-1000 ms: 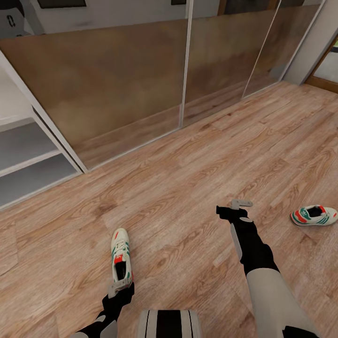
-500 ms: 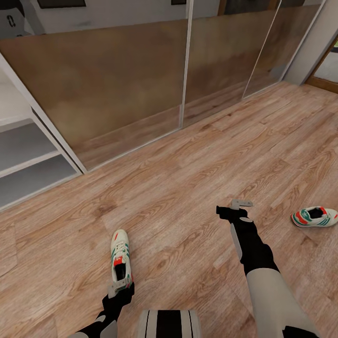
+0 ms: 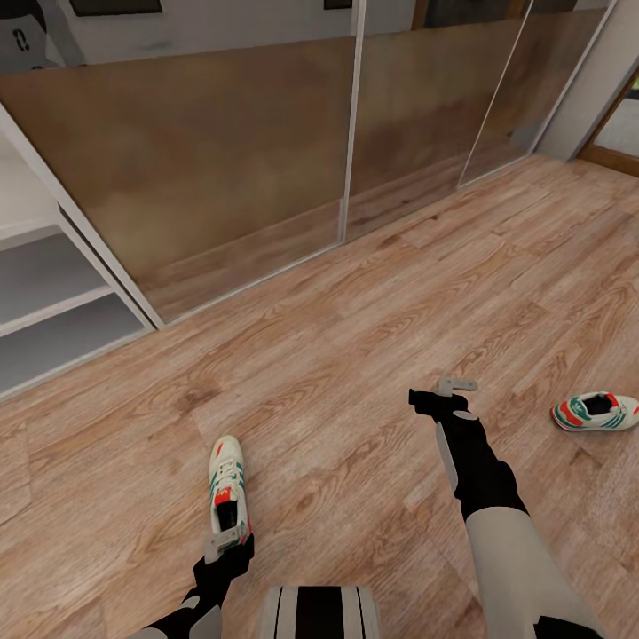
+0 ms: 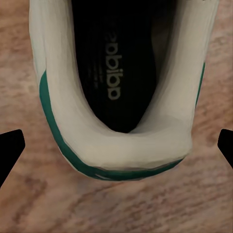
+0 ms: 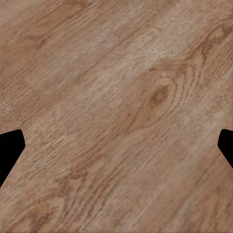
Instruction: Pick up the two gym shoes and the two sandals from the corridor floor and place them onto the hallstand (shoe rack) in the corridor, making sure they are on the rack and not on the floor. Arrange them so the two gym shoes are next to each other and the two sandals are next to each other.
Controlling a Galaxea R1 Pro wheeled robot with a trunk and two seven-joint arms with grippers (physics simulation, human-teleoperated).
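Bare wood-grain corridor floor (image 5: 116,97) with a dark knot, framed by two spread black fingertips (image 5: 9,150).

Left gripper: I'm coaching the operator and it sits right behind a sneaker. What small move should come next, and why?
Probably lower the left gripper a little onto the heel of the near gym shoe and close. In the left wrist view the heel lies centred between the open fingertips, and the shoe rests flat on the floor. The right gripper hangs open over bare planks.
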